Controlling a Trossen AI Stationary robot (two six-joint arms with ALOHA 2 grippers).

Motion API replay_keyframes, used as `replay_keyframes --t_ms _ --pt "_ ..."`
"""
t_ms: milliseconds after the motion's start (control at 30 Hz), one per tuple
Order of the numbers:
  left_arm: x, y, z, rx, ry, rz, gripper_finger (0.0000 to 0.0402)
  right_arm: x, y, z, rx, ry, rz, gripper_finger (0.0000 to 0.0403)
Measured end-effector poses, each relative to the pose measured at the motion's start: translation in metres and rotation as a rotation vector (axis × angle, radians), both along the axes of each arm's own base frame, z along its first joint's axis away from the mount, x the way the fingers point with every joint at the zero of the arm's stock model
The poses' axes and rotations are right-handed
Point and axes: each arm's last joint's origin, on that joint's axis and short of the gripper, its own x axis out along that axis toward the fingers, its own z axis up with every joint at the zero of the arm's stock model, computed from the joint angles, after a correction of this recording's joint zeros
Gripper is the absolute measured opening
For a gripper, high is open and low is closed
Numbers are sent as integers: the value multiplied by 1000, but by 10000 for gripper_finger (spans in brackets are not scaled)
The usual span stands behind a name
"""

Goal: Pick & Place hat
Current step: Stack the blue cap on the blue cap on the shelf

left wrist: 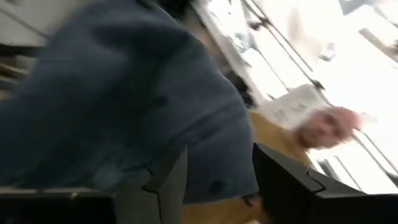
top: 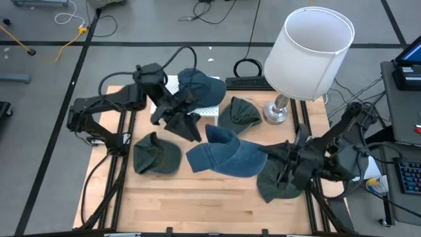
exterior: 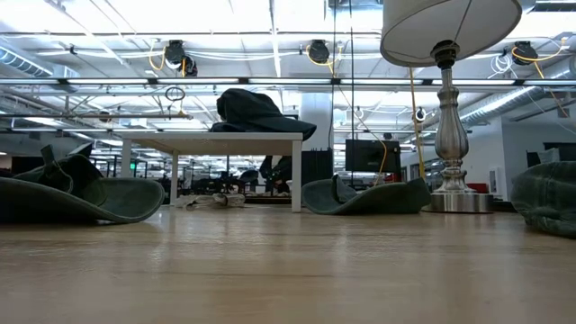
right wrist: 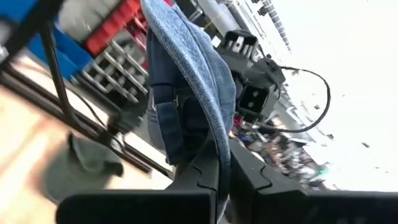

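Note:
A blue denim hat [top: 227, 157] hangs in the air above the table's middle. My right gripper [top: 268, 158] is shut on its right end. My left gripper [top: 192, 130] stands open at the hat's left end, and the denim [left wrist: 124, 112] fills its wrist view between and beyond the open fingers. A dark blue hat [top: 197, 82] lies on a white stand [exterior: 216, 139] at the far side. Three green hats [top: 156, 157] [top: 238, 113] [top: 279, 183] lie on the wood. My right gripper pinches an edge of the hat's denim [right wrist: 219, 163] between its two fingers, coming in level from the table's right. The hat is lifted clear of the table, its hollow side and strap [right wrist: 166, 121] facing the camera. My left gripper: I cannot tell whether its open fingers touch the denim.
A lamp with a white shade [top: 309, 49] and a metal foot [top: 277, 110] stands at the far right of the table. The table's nearest strip is bare wood [top: 210, 204]. A black frame runs along both side edges.

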Motion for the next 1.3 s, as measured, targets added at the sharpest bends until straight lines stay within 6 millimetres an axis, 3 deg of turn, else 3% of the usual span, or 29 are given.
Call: replay_keyframes --t_ms 367,733,967,1133,1300 --pt "-62 21 3 94 155 300 184 6 19 -7 -412 133 -94 4" --pt "-112 26 8 3 345 571 190 26 4 -12 -614 228 -156 4" --pt "-115 26 10 -166 443 595 167 44 -17 -9 -741 250 -171 4" --pt "-99 31 3 -260 538 605 153 51 -29 3 -824 174 -173 4" --pt "-79 36 5 -271 464 583 148 53 -35 16 -867 51 -164 5"
